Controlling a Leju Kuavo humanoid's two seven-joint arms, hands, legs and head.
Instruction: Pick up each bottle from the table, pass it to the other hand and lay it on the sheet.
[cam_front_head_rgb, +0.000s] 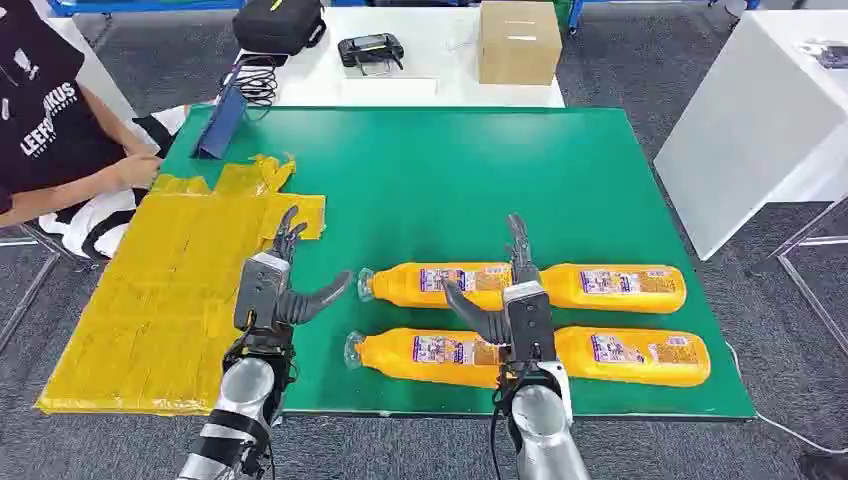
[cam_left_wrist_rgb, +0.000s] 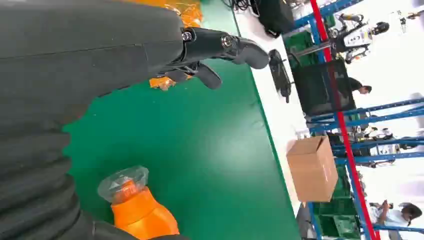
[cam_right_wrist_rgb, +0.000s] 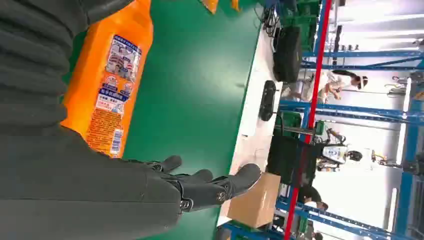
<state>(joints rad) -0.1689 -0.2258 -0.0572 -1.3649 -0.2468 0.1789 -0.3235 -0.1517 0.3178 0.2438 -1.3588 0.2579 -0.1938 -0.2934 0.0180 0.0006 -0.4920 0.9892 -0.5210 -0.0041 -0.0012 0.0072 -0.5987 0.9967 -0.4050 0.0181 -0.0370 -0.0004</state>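
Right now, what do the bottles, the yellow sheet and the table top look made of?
Bottles: likely glossy orange plastic, with printed labels and clear film over the caps. Sheet: thin yellow plastic film, creased and crumpled at its far edge. Table top: smooth matte green covering, maybe vinyl or a mat; can't tell.

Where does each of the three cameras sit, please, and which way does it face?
Head view: high on the body, facing forward and down at the green table, sheet and four bottles; both hands show.
Left wrist view: behind the left hand, facing across the table to a box.
Right wrist view: behind the right hand, over a bottle.
Shared: the box.
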